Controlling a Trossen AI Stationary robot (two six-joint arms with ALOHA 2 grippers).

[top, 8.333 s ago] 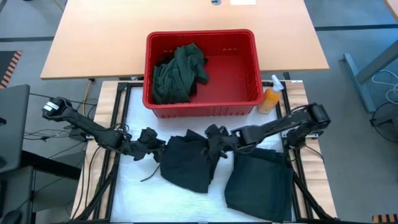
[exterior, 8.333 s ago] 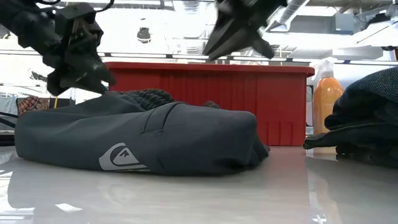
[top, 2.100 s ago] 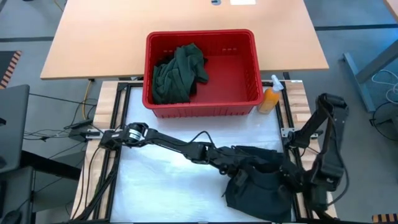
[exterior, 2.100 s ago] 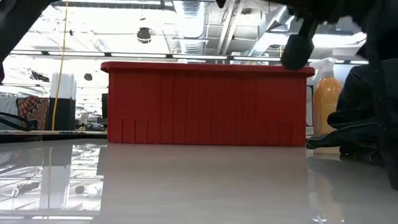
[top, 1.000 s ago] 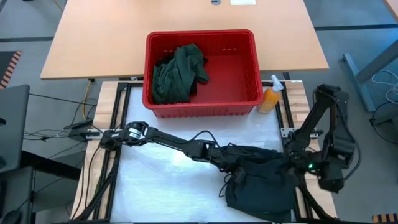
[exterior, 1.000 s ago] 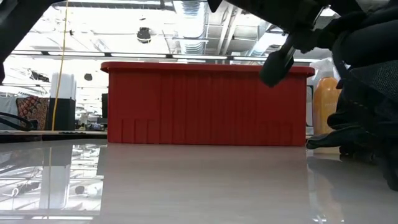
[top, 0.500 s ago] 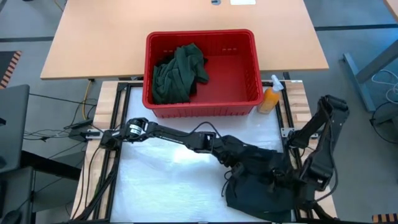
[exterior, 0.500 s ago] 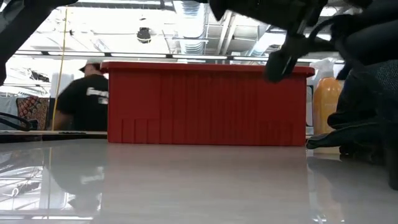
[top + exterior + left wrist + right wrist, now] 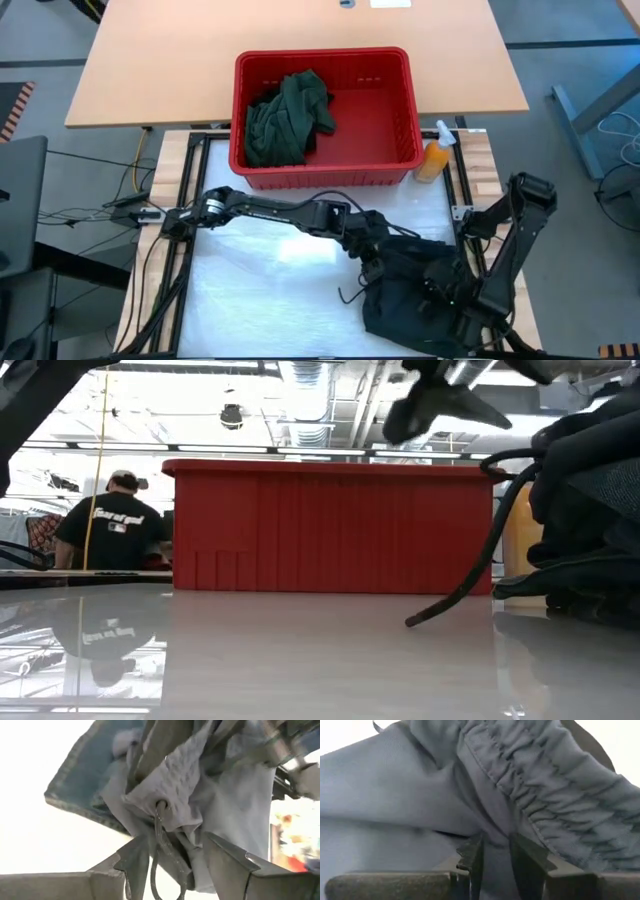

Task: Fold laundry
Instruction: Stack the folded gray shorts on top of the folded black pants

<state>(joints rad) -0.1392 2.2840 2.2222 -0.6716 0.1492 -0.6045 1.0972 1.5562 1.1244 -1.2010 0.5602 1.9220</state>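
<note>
A: What's on the bench [image 9: 250, 290]?

B: A dark garment pile [image 9: 420, 295] at its right; behind it a red basket [image 9: 400, 150] holding a green shirt [image 9: 285, 120]. A person [image 9: 112, 520] stands beyond.

A: The arms?

B: Left claw [image 9: 172, 857], released, reaches across over the pile's drawstring [image 9: 160, 840]. Right claw [image 9: 492, 855] pinches its fabric at the right.

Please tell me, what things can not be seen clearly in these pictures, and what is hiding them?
- High view: the right pincer is lost against the dark garment pile; how many garments lie there cannot be told.
- Low view: the pile is cut off by the picture's edge.
- Low view: the red basket wall hides the green garment inside.
- Left wrist view: the left pincer stands open at a drawstring; contact is unclear.
</note>
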